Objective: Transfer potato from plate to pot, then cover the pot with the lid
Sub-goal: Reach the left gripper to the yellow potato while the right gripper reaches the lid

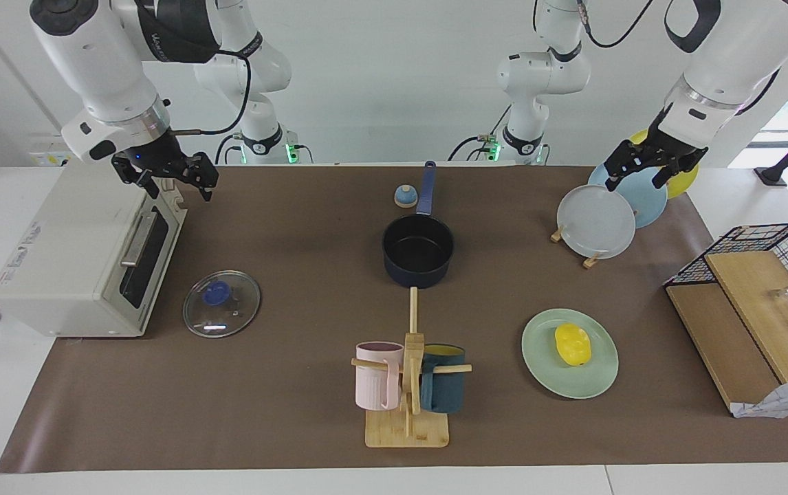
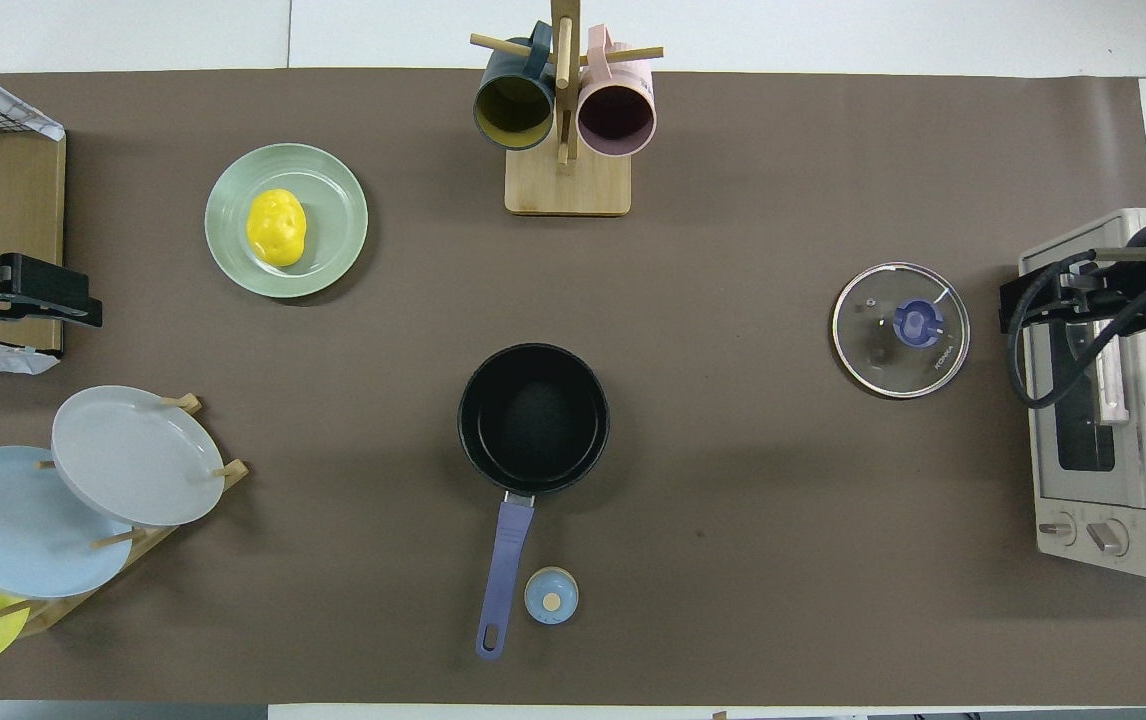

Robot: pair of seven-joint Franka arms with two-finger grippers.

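Count on the surface [image 1: 311, 227]: one potato [image 1: 572, 344], one mint-green plate [image 1: 545, 371], one pot [image 1: 418, 251], one glass lid [image 1: 221, 303], one small bell [image 1: 405, 196], two mugs on one wooden mug stand [image 1: 408, 419], three plates standing in one wooden rack [image 1: 590, 260], one toaster oven [image 1: 78, 268], one wire basket [image 1: 786, 254].

The potato lies on the mint-green plate, a little off centre, toward the left arm's end of the surface and farther from the robots than the pot. In the overhead view its long axis runs roughly toward and away from the robots, slightly slanted.

The pot stands upright near the middle of the surface, uncovered, its interior bare. Its long blue handle points straight toward the robots; the bell sits just beside the handle, toward the right arm's end.

The lid lies flat, knob up, toward the right arm's end, just beside the toaster oven and well apart from the pot.

Left end effector [image 1: 643, 167]: raised near the plate rack, fingers apart, holding nothing. The potato lies well apart from it, farther out on the surface.

Right end effector [image 1: 175, 175]: raised over the toaster oven's upper front edge, fingers apart, holding nothing. The lid lies near it, lower on the surface, not in contact.
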